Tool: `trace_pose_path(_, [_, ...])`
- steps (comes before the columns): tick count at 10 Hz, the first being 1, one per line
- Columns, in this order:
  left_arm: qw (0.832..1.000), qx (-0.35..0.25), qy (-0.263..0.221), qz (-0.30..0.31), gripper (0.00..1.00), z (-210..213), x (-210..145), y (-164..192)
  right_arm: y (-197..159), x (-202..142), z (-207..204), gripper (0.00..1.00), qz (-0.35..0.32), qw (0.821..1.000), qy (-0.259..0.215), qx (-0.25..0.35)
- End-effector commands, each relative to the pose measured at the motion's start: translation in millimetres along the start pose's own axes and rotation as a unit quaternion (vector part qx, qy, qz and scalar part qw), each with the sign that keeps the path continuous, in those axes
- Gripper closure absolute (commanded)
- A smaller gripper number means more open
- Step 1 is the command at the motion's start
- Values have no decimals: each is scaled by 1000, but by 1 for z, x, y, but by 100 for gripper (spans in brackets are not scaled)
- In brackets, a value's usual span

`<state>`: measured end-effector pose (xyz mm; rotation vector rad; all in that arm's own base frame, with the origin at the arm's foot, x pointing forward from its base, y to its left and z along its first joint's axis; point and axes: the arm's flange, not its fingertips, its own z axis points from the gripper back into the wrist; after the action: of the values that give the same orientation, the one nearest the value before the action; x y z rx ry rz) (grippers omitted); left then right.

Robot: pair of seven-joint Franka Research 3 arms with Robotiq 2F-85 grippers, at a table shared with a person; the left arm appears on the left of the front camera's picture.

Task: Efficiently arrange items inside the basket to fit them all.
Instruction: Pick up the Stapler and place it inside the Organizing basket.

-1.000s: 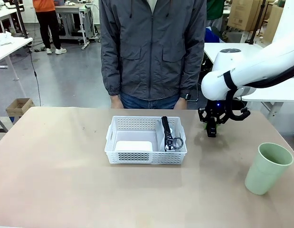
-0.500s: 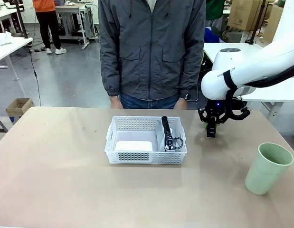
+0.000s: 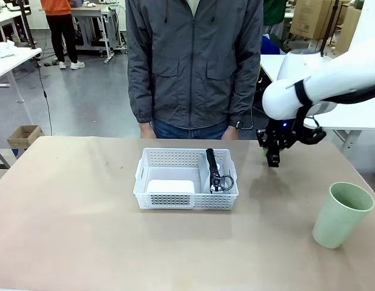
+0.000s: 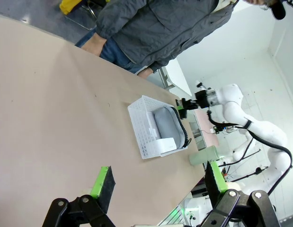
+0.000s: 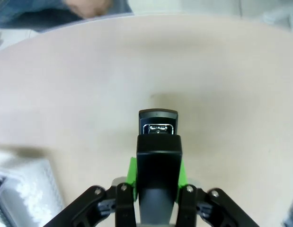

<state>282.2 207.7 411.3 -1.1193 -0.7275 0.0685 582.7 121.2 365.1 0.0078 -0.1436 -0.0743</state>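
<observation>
The white lattice basket (image 3: 186, 195) sits mid-table, holding the small white box (image 3: 170, 186) at its left front and the grey pouch (image 4: 165, 124) with black trim and ring (image 3: 215, 174) along its right side. To the basket's right, my right gripper (image 3: 272, 151) hangs above the table, shut on the slim black stapler (image 3: 273, 162), whose front end sticks out past the green pads (image 5: 158, 137). The pale green cup (image 3: 341, 213) stands upright at the right front. My left gripper (image 4: 158, 177) is open with nothing in it, well back from the basket (image 4: 145, 127).
A person in a grey jacket (image 3: 193, 60) stands at the far edge behind the basket, hands (image 3: 148, 129) down by the table edge. Bare tabletop (image 3: 66, 206) lies left of and in front of the basket.
My right arm has risen a little with the stapler in its grip. The basket, cup and person have not moved.
</observation>
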Motion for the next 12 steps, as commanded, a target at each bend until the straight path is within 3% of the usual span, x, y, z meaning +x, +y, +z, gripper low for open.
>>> trace_pose_path(1, [1000, -4, 5, -5, 0, 3, -1, -1, -13, -52, 42, 100, 155, 984, -34, 81])
trace_pose_path(2, [1000, -4, 5, -5, 0, 3, -1, -1, -13, -67, 52, 100, 249, 959, -54, 123])
trace_pose_path(3, [1000, -4, 5, -5, 0, 3, -1, -1, -13, -79, 57, 100, 362, 914, -78, 167])
trace_pose_path(4, [1000, -4, 5, -5, 0, 3, -1, -1, -14, -89, 57, 100, 512, 828, -105, 206])
trace_pose_path(5, [1000, -4, 5, -5, 0, 3, -1, -1, -17, -93, 56, 100, 617, 737, -117, 249])
trace_pose_path(6, [1000, -4, 5, -5, 0, 3, -1, -1, -15, -92, 53, 100, 627, 728, -111, 254])
trace_pose_path(7, [1000, -4, 5, -5, 0, 3, -1, -1, -12, -92, 51, 100, 613, 741, -108, 252])
trace_pose_path(8, [1000, -4, 5, -5, 0, 3, -1, -1, -11, -88, 48, 100, 506, 827, -77, 233])
trace_pose_path(9, [1000, -4, 5, -5, 0, 3, -1, -1, 28, -101, 65, 100, 470, 865, -112, 136])
trace_pose_path(12, [1000, -4, 5, -5, 0, 3, -1, -1, 28, -101, 65, 100, 470, 865, -112, 136])
